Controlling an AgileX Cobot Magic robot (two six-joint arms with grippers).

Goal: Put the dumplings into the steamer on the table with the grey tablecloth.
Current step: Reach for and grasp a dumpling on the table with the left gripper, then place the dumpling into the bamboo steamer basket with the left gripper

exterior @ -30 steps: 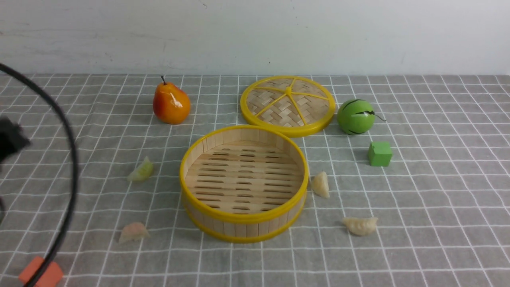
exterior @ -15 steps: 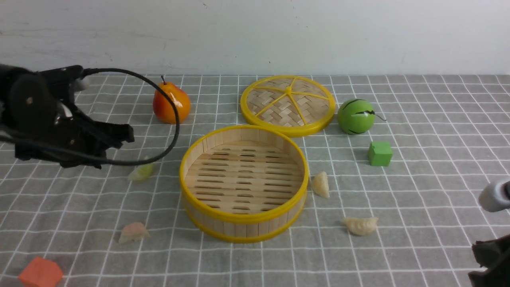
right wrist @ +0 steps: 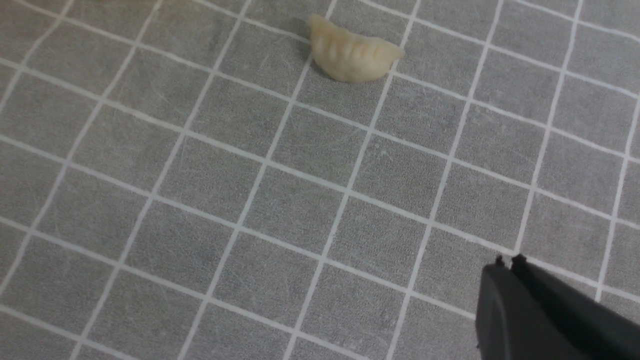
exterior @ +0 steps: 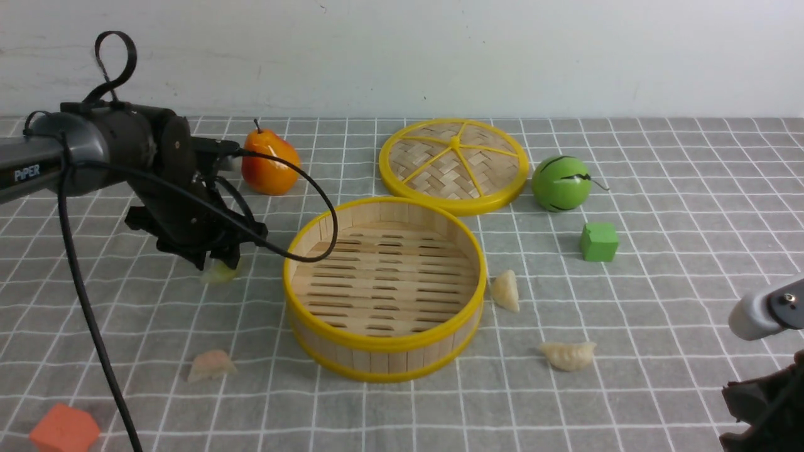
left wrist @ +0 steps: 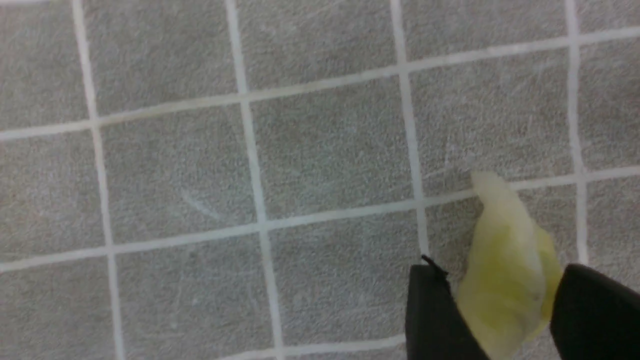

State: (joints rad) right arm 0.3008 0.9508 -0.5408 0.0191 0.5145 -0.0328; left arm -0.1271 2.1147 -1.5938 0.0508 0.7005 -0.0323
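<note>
The steamer stands empty in the middle of the grey tablecloth. The pale green dumpling lies left of it. My left gripper is down over it, open. In the left wrist view the green dumpling sits on the cloth between the two black fingers of my left gripper. The pinkish dumpling lies front left. Two cream dumplings lie right of the steamer. My right gripper is shut and empty at the front right, short of a cream dumpling; its tips are together.
The woven lid lies behind the steamer. A pear stands back left, a green ball and a green cube back right. An orange cube sits at the front left corner. The left arm's cable hangs near the steamer's left rim.
My left arm has swung in from the left and come down over the green dumpling. My right gripper has come into view at the front right.
</note>
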